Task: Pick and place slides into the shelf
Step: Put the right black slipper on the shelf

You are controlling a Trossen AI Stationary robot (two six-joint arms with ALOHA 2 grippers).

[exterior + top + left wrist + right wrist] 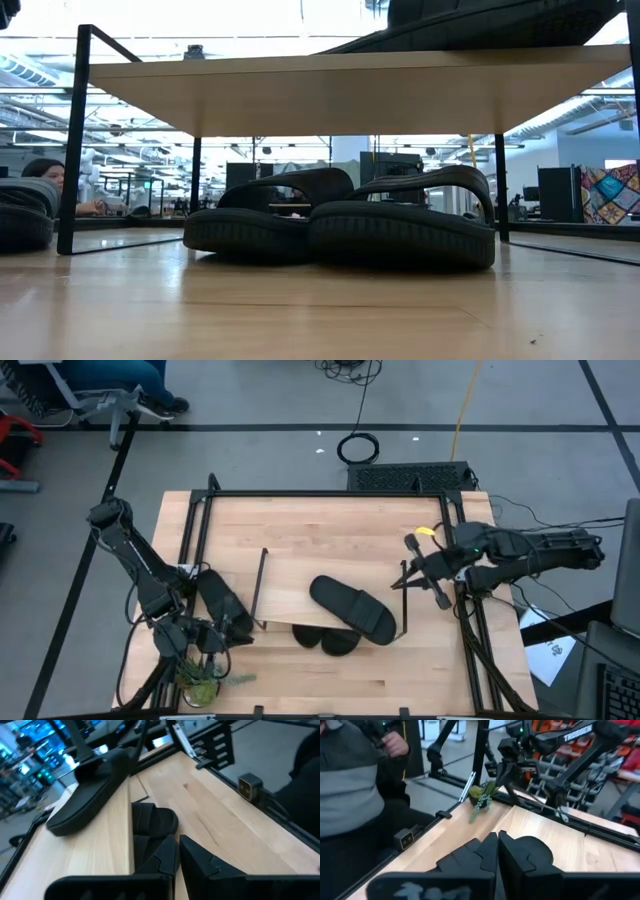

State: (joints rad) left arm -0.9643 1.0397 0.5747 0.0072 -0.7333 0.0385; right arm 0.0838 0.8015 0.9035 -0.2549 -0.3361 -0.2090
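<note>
Light wood bench (330, 525) inside a black frame, grey floor around, cables beyond the far edge. Near the middle, toward the front edge, the low shelf (300, 585): pale plank top on thin black legs. 1 slide (352, 610) lying flat and slantwise on that plank, seen in the low view as a dark sole (480, 25) above the board (350, 90). 2 more slides under the plank on the bench itself, side by side and touching, one in front (400, 230) and one partly behind it (255, 225); from above, only their ends poking out at the front (335, 642). 4th slide (222, 605) outside the shelf on its left, resting on the bench, well apart from the others, also visible at the low view's edge (22, 215). Left end effector (228, 628) well above the bench at the front-left corner, just beside that 4th slide, fingers (200, 862) pressed narrow together, gripping nothing. Small green plant (205, 682) right by it at the bench edge. Right end effector (440, 578) at the right edge, beside the shelf's right legs, fingers (470, 855) closed tight, empty. Beyond the bench in the right wrist view, a person in a grey top (350, 785).
</note>
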